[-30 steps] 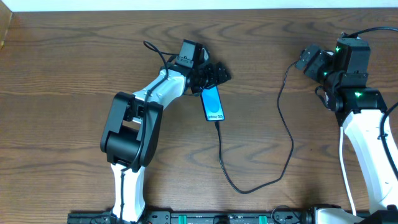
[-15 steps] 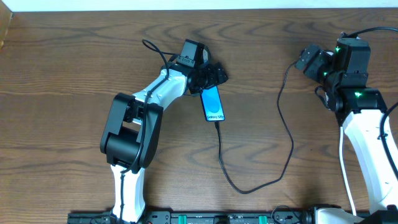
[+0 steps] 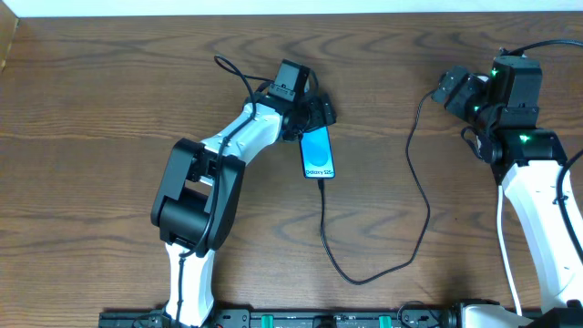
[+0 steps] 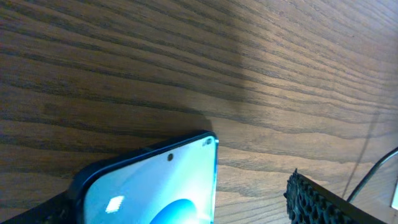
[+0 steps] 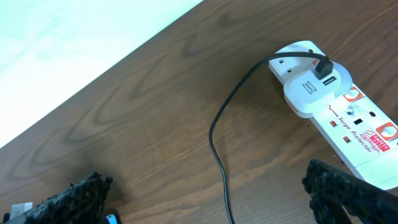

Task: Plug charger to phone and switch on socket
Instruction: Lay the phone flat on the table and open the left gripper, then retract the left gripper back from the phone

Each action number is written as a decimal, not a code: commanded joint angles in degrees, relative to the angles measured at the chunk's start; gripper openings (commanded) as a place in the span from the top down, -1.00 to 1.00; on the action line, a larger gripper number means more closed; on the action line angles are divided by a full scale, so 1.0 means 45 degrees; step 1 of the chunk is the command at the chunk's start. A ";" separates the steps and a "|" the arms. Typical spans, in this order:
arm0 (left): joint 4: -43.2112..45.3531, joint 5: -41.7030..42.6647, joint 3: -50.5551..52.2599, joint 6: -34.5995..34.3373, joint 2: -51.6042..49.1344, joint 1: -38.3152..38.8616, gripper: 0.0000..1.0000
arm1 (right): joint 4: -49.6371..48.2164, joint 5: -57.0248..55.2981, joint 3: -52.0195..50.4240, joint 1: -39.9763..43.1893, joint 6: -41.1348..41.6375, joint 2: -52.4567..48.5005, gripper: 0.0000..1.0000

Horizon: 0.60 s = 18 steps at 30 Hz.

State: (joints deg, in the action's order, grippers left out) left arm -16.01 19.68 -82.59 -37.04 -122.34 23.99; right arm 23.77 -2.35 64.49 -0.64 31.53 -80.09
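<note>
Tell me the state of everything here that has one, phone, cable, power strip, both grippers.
phone: screen lit, lying flat.
charger cable: one end in the USB port of the adapter, other end at the phone's near edge; seating unclear.
power strip: adapter plugged in; switch position unreadable.
left gripper: open, straddling the phone's far end.
right gripper: open, holding nothing.

"Where is the socket [image 5: 339, 115] from above?"
"Hidden under the right arm [image 3: 512, 91]. The right wrist view cuts it off at the right edge."
"And the phone [image 4: 155, 186]?"
"Cropped at the bottom in the left wrist view. From above, the left gripper [image 3: 312, 114] covers its far end."
</note>
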 commanded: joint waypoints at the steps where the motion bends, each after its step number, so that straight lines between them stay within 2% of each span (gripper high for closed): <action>1: -0.0685 -0.0845 0.0942 0.0058 -0.1365 0.0058 -0.79 | 0.0015 -0.0010 0.0073 0.0039 -0.0165 0.0058 -0.99; 11: -0.0865 -0.0947 0.0942 0.0073 -0.1365 0.0083 -0.79 | 0.0015 -0.0010 0.0073 0.0039 -0.0165 0.0058 -0.99; 15: -0.0967 -0.1496 0.0937 0.0418 -0.1268 0.0063 -0.79 | 0.0015 -0.0015 0.0073 0.0039 -0.0170 0.0058 -0.99; 18: -0.1039 -0.2021 0.0899 0.1282 -0.0763 0.0019 -0.80 | 0.0010 -0.0015 0.0073 0.0039 -0.0170 0.0058 -0.99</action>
State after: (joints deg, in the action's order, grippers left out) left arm -17.43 17.06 -82.76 -34.98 -122.02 24.56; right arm 23.77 -2.35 64.49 -0.64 31.53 -80.09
